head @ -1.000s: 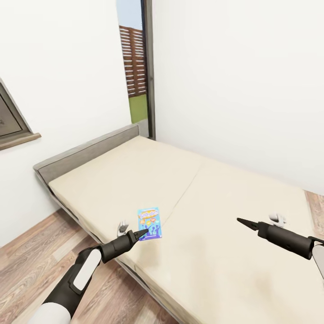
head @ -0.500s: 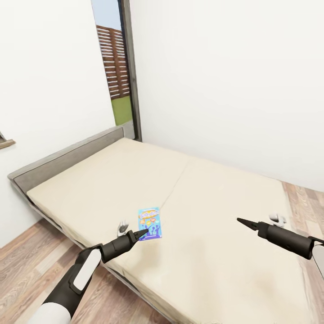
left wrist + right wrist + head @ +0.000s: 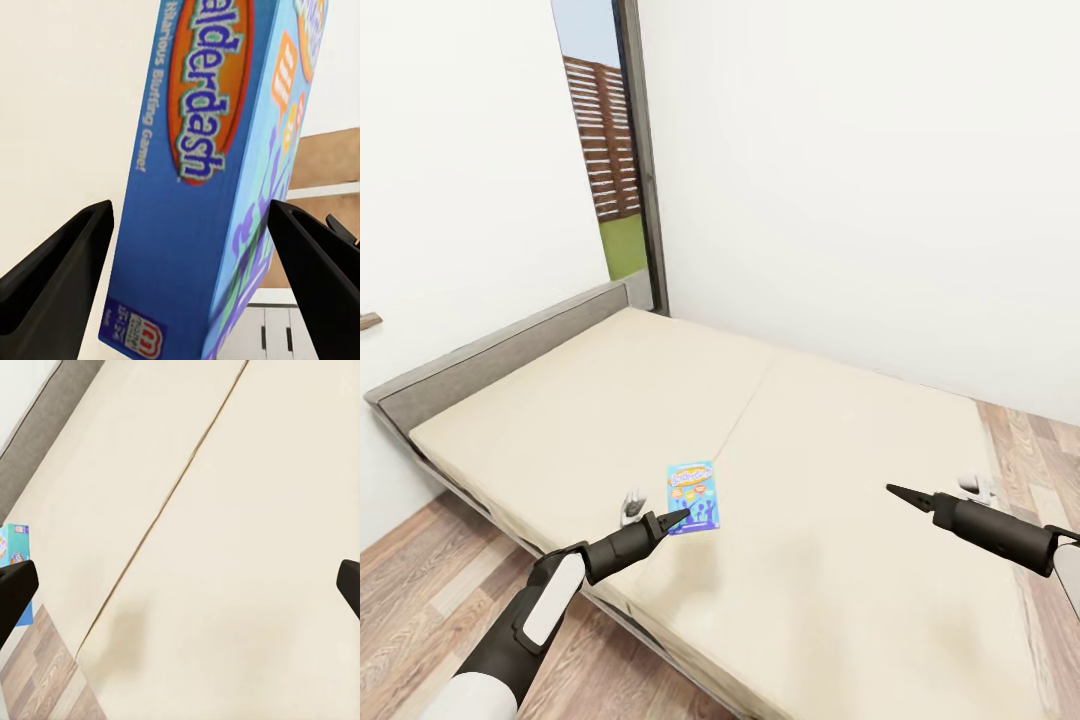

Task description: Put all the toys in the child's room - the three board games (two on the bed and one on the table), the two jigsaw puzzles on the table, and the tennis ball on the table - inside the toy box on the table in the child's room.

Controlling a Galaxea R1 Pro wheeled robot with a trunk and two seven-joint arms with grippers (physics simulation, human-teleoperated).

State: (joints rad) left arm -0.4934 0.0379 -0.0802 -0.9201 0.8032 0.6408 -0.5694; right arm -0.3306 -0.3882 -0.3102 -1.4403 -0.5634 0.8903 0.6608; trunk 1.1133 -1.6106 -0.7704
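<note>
Left gripper (image 3: 682, 517) pinches the blue game box (image 3: 693, 496) by its near short edge, long axis pointing away, above the bed (image 3: 840, 560); right gripper (image 3: 893, 490), spread, hangs well apart.

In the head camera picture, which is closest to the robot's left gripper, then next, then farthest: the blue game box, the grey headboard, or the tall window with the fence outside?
1. Blue game box, right at the left gripper tips, over the bed's near edge.
2. Grey headboard, at the bed's far left end.
3. Tall window, in the corner behind the headboard.

Home bedroom, wide bed (image 3: 660, 420), wood floor (image 3: 420, 570)
</note>
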